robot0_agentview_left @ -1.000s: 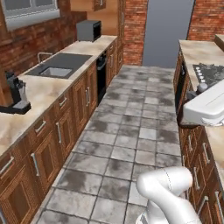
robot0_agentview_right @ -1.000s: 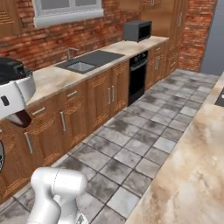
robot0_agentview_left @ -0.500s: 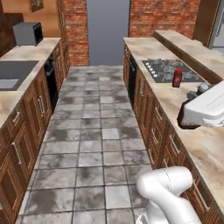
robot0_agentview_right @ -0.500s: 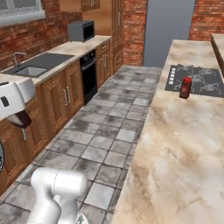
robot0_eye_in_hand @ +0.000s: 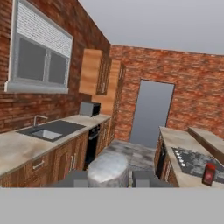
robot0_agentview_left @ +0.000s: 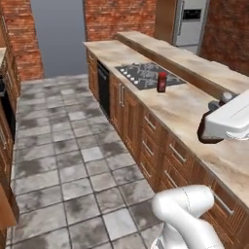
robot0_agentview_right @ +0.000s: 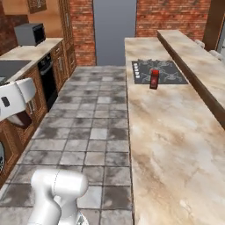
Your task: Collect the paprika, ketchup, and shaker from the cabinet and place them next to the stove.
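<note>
The tiled floor (robot0_agentview_left: 63, 146) runs as 1 long open aisle between 2 rows of wooden cabinets, ending at a grey doorway (robot0_agentview_right: 114, 30) in the brick wall. On the robot's right the marble counter (robot0_agentview_right: 167, 132) has a straight front edge along the aisle and a raised ledge (robot0_agentview_right: 193, 61) along its far side; the stretch of top between the arm and the stove (robot0_agentview_right: 169, 74) lies bare. Across the aisle, the other counter (robot0_eye_in_hand: 26, 146) carries a sink (robot0_eye_in_hand: 46, 131) and a microwave (robot0_agentview_right: 30, 34) at its far end. The paprika (robot0_agentview_right: 154, 78) stands upright on the marble counter at the near edge of the stove, red cap up; whether its base sits on the cooktop's rim or just off it cannot be told. In the hand view the gripper (robot0_eye_in_hand: 108, 177) points down the aisle toward the doorway, its 2 finger tips (robot0_eye_in_hand: 74, 178) drawn in against a grey rounded object (robot0_eye_in_hand: 108, 166) that sits between them; what this object is cannot be told. From there the paprika (robot0_eye_in_hand: 209, 174) shows at the lower right, well apart from the pincer and beyond its right tip, beside the stove (robot0_eye_in_hand: 192, 159)
</note>
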